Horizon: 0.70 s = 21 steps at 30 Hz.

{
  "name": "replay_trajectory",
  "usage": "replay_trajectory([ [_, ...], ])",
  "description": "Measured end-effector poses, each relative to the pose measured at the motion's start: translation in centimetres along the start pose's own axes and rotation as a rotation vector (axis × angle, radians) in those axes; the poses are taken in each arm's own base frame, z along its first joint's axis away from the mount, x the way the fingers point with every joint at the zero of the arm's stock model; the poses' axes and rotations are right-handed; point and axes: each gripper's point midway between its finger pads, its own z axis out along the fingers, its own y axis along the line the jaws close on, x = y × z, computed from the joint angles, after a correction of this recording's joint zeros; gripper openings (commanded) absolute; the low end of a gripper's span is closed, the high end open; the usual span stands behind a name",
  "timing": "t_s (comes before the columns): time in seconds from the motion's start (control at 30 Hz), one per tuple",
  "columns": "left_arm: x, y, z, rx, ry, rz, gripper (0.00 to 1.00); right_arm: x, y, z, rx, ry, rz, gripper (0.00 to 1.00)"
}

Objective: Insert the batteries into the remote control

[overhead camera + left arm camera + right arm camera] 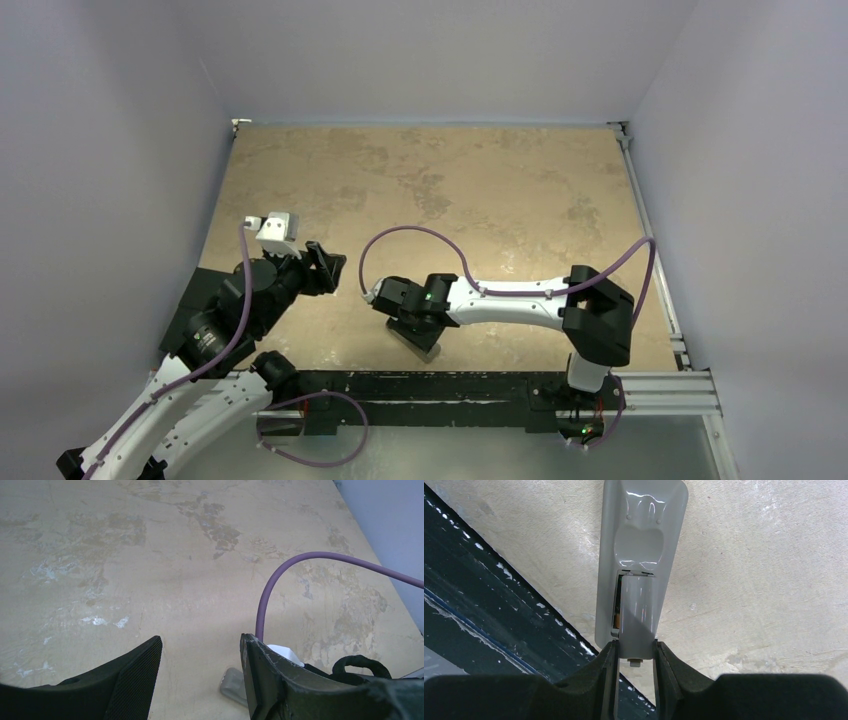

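The remote control (642, 535) lies grey back up near the table's front edge. My right gripper (636, 648) is shut on the small flat grey cover (638, 614), which lies over the battery recess, slightly off to the right. A thin brown-gold sliver of a battery (616, 616) shows in the gap at the cover's left side; the rest of the batteries is hidden. From above, the remote control (424, 345) pokes out under the right gripper (408, 318). My left gripper (201, 666) hangs open and empty to the left, well away from the remote.
A black metal rail (484, 605) runs along the table's front edge just beside the remote. The right arm's purple cable (280, 580) arcs over the table. Grey walls close in the left, back and right sides.
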Motion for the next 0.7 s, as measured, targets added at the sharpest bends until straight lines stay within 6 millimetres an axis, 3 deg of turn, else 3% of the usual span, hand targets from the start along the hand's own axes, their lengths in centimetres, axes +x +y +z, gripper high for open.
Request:
replay_trajectory([
  [0.7,-0.05,0.01,-0.04,0.000,-0.003,-0.001,0.59,-0.70,0.18,-0.21,-0.004,-0.015,0.004,0.18],
])
